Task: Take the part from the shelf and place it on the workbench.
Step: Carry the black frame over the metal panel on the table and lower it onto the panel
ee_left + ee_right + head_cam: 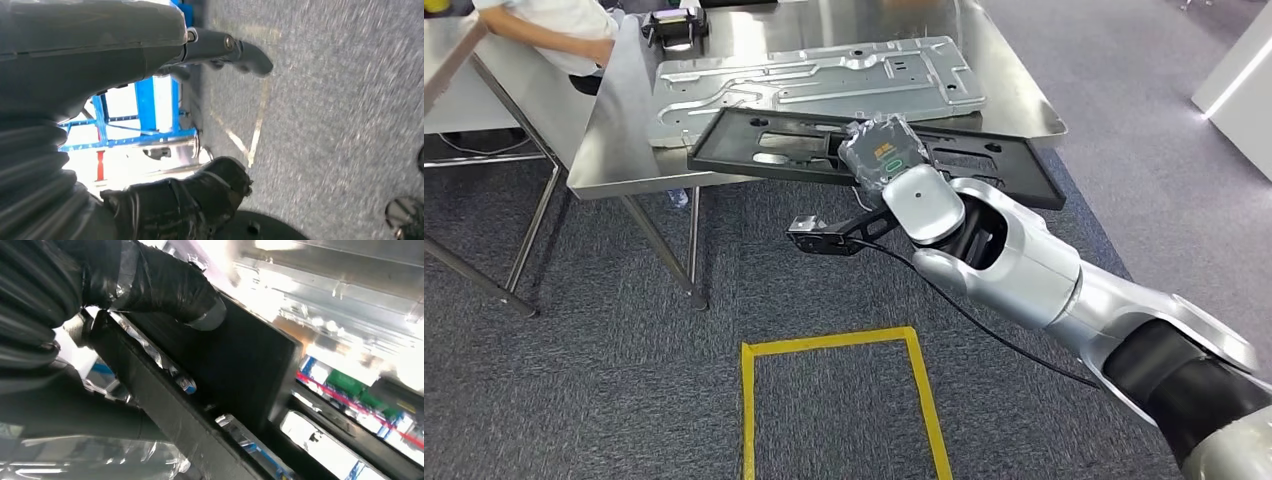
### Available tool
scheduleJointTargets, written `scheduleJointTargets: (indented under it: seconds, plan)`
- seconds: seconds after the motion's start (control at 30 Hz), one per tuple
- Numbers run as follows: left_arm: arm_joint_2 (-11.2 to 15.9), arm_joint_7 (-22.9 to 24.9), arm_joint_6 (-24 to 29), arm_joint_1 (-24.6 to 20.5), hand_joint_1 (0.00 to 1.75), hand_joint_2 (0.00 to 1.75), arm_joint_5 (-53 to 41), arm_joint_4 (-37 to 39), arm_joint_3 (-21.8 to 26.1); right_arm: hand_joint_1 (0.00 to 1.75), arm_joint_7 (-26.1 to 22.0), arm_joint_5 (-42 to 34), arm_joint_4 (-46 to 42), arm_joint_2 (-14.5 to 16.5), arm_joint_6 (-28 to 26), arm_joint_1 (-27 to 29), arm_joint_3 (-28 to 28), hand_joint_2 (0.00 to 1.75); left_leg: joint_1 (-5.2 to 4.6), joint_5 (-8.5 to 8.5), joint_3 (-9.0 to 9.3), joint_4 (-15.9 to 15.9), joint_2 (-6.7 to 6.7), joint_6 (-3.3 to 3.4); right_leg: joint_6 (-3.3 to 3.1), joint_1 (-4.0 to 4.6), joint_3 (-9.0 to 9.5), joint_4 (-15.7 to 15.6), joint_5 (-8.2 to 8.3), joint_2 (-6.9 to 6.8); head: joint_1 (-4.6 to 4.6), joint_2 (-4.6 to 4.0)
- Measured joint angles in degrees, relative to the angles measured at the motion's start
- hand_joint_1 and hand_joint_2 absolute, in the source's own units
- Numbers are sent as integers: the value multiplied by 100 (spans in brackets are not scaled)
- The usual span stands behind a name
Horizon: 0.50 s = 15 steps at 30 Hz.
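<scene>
Right hand (882, 152) grasps the black part (764, 145), which is held in the air over the near edge of the steel workbench (1014, 95), beside a grey metal panel (824, 75). Left hand (150, 55) holds nothing, fingers apart.

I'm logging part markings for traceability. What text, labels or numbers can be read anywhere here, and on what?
No text can be read.
Label on the back of the right hand: green and yellow marks, too small to read.
Black part the hand holds: no marking visible.
Sheet-metal panel on the workbench: stamped shapes, no legible text.
</scene>
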Motion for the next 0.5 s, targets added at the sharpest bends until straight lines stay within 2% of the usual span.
scheduleJointTargets:
  seconds: [0.07, 0.1, 0.2, 0.23, 0.27, 0.3, 0.33, 0.37, 0.4, 0.43, 0.47, 0.5]
  plan:
    - [-2, -3, 16, -1, 0, 175, -1, 0, -1, 175, 1, -1, 17, 0, 6, -14, 31, 175, 21, 21, 167, -121, 3, 33, 46, -7, -23, 160, 1, -9, 5, 0]
    - [-2, -4, 21, -5, 0, 175, 0, 0, -2, 175, 1, -2, 23, 0, 8, -34, 34, 175, 33, 11, 262, -157, 8, 54, 63, -7, -107, 331, -47, -11, 8, 0]
    - [-2, -5, 23, -22, 0, 175, 0, 0, -2, 175, 1, -28, 39, 2, 16, -66, 61, 175, 51, -81, 398, -195, 14, 89, 124, -22, -702, 1234, -392, -19, 14, 0]
    - [-2, -5, 21, -25, 0, 175, 0, 0, -1, 175, 1, -42, 49, 2, 17, -61, 80, 175, 55, -129, 444, -195, 7, 86, 145, -35, -885, 1424, -481, -22, 15, 0]
    - [-3, -5, 19, -26, 0, 175, 0, 0, -1, 175, 0, -55, 61, 2, 19, -54, 100, 175, 62, -185, 504, -194, -2, 79, 161, -48, -985, 1436, -486, -24, 16, 0]
    - [-4, -5, 16, -21, 0, 175, 0, 0, 0, 175, 0, -64, 73, 2, 20, -49, 115, 175, 72, -249, 579, -190, -13, 62, 169, -59, -994, 1261, -371, -27, 16, 0]
    - [-6, -4, 13, -14, 0, 175, 0, 0, 1, 175, 0, -69, 83, 2, 21, -49, 124, 175, 83, -325, 665, -185, -21, 36, 167, -66, -930, 935, -132, -33, 17, 0]
    - [-8, -4, 10, -6, 0, 175, 0, 0, 1, 175, 0, -73, 95, 2, 21, -50, 128, 175, 91, -409, 731, -173, -27, 2, 157, -68, -855, 550, 185, -43, 21, 0]
    - [-10, -2, 8, -6, 0, 175, -1, 0, 1, 175, 0, -74, 107, 3, 17, -55, 132, 175, 96, -487, 783, -156, -32, -34, 141, -58, -795, 234, 400, -49, 14, 0]
    - [-11, 0, 7, -20, 0, 175, 0, 0, 1, 175, -1, -78, 118, 6, 11, -61, 137, 175, 97, -554, 804, -141, -33, -73, 114, -44, -752, 43, 543, -53, 4, 0]
    - [-12, 3, 8, -31, 0, 175, -1, 0, 1, 175, -1, -82, 132, 9, 2, -61, 147, 175, 95, -600, 815, -121, -33, -109, 78, -30, -744, -27, 583, -52, -5, 0]
    - [-13, 8, 9, -47, 0, 175, -1, 0, 1, 175, -1, -85, 142, 16, -8, -64, 163, 175, 98, -614, 827, -102, -31, -143, 36, -14, -724, -19, 516, -49, -18, 0]
